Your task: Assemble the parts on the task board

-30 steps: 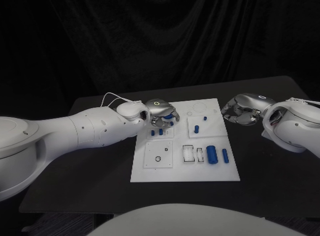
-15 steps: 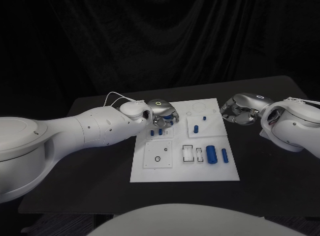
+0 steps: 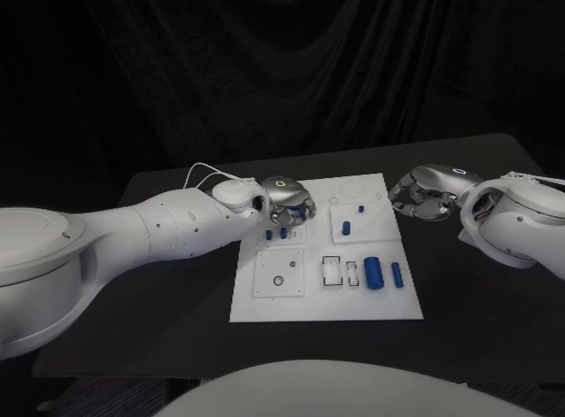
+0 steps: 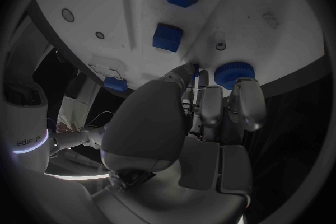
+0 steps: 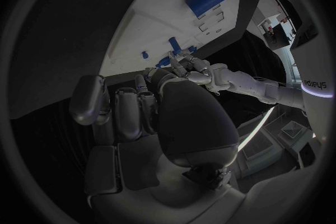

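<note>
Head view showed the task board lying mid-table, most of its blue parts not yet seated, by my reckoning. The left hand hung over the board's far-left corner; in the left wrist view its fingers were drawn close together with a sliver of blue between thumb and fingertips, though I could not tell for sure whether that small part was pinched. The right hand hovered just off the board's far-right edge, fingers curled in on nothing.

On the board, the largest cylinder lay near the front-right corner, a slimmer rod beside it toward the right edge. Another peg stood nearer the middle, and two short pegs sat just forward of the left hand. A round blue knob showed close by the left fingertips in the left wrist view. The white slots left of the largest cylinder looked unfilled, so the job seemed early.

Readable writing: partial lettering on my white body, seen in the left wrist view, perhaps the maker's name.
</note>
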Tool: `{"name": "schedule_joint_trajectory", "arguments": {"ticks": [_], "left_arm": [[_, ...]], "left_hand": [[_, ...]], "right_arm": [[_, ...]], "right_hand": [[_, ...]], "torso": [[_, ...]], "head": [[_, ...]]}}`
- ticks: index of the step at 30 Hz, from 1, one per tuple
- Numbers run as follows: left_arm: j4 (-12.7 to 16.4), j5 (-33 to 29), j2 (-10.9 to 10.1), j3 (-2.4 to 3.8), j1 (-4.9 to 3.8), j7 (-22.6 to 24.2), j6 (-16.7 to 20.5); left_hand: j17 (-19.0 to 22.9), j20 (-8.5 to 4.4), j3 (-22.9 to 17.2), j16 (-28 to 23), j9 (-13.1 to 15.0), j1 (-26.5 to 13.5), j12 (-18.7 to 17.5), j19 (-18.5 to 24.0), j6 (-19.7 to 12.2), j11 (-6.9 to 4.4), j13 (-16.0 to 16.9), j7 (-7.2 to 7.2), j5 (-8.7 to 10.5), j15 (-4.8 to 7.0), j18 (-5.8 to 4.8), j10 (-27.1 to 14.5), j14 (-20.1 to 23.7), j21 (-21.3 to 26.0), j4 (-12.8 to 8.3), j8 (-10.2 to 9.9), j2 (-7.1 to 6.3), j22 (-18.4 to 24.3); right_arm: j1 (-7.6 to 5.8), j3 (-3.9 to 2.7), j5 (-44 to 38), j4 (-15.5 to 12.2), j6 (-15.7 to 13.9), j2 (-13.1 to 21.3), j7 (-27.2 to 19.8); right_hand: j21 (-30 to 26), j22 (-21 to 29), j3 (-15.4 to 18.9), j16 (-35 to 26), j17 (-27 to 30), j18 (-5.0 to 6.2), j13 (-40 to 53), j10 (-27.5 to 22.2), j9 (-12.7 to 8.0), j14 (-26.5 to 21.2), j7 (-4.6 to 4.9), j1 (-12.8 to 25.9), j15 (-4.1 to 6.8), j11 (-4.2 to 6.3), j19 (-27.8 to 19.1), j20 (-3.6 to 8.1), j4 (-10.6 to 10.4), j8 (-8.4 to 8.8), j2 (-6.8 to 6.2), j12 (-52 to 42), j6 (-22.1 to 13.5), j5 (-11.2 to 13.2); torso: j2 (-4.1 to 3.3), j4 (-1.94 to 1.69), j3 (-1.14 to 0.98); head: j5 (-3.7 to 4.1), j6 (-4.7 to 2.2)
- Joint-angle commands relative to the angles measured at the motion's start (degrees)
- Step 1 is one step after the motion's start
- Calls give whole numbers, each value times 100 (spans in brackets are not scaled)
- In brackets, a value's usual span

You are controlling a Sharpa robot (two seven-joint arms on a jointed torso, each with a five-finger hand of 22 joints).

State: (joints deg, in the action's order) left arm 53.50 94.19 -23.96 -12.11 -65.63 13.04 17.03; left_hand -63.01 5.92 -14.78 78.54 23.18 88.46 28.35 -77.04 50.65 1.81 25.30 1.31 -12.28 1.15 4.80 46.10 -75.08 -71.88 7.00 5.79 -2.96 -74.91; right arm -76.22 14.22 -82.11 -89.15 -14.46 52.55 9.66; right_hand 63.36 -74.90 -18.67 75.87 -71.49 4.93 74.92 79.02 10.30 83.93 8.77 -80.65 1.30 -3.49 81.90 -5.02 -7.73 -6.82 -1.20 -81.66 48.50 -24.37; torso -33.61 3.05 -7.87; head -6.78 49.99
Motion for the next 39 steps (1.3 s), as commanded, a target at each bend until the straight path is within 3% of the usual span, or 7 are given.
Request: {"name": "schedule_joint_trajectory", "arguments": {"ticks": [1, 5, 15, 23, 32, 35, 39], "left_arm": [[2, 21, 6, -1, 26, 136, -7], [-2, 21, 0, -1, 36, 177, 70], [46, 21, -102, -1, 48, 253, 424], [455, 21, -423, -1, 23, 241, 713], [1155, 21, -965, -2, -275, 105, 602], [1344, 21, -1141, -2, -348, 79, 436], [1443, 21, -1265, -3, -378, 41, 282]], "left_hand": [[-66, -7, -58, 70, 34, -57, 9, -62, 149, -78, -19, 64, 25, 88, -51, 184, -62, -22, -9, 71, 13, -944], [-84, -22, -93, 88, 82, -42, -50, -101, 338, -165, -65, 132, 14, 167, -61, 402, -104, -60, -44, 151, 35, -957], [-81, -58, -153, 108, 175, -49, -553, -189, 631, -163, -391, 191, 3, 189, -82, 962, -188, -143, -142, 229, 44, -985], [-107, -74, -145, 129, 206, -64, -772, -254, 742, -135, -528, 227, -4, 181, -98, 1167, -259, -216, -184, 241, 0, -1007], [-41, -80, -137, 99, 209, -88, -861, -232, 764, -124, -579, 237, 21, 174, -89, 1239, -243, -173, -180, 228, -21, -994], [-29, -80, -137, 92, 208, -96, -885, -227, 760, -120, -592, 238, 39, 169, -87, 1252, -236, -163, -176, 219, -21, -991], [-53, -81, -140, 101, 206, -91, -902, -242, 753, -121, -601, 235, 44, 167, -93, 1256, -249, -186, -179, 212, -21, -998]], "right_arm": [[14, -4, -7, -11, -37, -2, 37], [14, -4, -7, -16, -31, 2, 43], [14, -4, -7, -26, -12, 30, 57], [14, -4, -7, -23, 9, 55, 61], [14, -4, -7, 3, 53, 59, 66], [16, -4, -7, 14, 67, 54, 65], [21, -4, -7, 18, 76, 53, 61]], "right_hand": [[-18, -800, -34, -23, 2, 35, 118, -23, -8, 62, -13, 20, -44, -7, -32, -9, -7, 27, -44, 19, 35, -19], [-16, -800, -39, -19, -2, 34, 120, -20, -7, 64, -13, 20, -44, -7, -31, -9, -5, 26, -41, 17, 38, -20], [-23, -799, -47, -23, 2, 36, 112, -27, -6, 63, -12, 19, -44, -8, -33, -8, -2, 23, -37, 22, 46, -22], [-23, -799, -47, -23, 2, 36, 112, -27, -6, 63, -12, 19, -44, -8, -33, -8, -2, 23, -37, 22, 46, -22], [-38, -795, -52, -37, 20, 38, 103, -34, -7, 57, -12, 20, -44, -8, -37, -8, 4, 24, -42, 27, 49, -20], [-38, -795, -52, -37, 20, 38, 103, -34, -7, 57, -12, 20, -44, -8, -37, -8, 4, 24, -42, 27, 49, -20], [-38, -795, -52, -37, 20, 38, 103, -34, -7, 57, -12, 20, -44, -8, -37, -8, 4, 24, -42, 27, 49, -20]], "torso": [[3, -11, 1], [5, -12, 1], [10, -8, 0], [10, -7, 4], [16, -17, 7], [23, -18, 7], [35, -26, 4]], "head": [[18, 1], [19, 1], [-3, 1], [-29, 1], [-27, 1], [-39, 1], [-39, 1]]}}
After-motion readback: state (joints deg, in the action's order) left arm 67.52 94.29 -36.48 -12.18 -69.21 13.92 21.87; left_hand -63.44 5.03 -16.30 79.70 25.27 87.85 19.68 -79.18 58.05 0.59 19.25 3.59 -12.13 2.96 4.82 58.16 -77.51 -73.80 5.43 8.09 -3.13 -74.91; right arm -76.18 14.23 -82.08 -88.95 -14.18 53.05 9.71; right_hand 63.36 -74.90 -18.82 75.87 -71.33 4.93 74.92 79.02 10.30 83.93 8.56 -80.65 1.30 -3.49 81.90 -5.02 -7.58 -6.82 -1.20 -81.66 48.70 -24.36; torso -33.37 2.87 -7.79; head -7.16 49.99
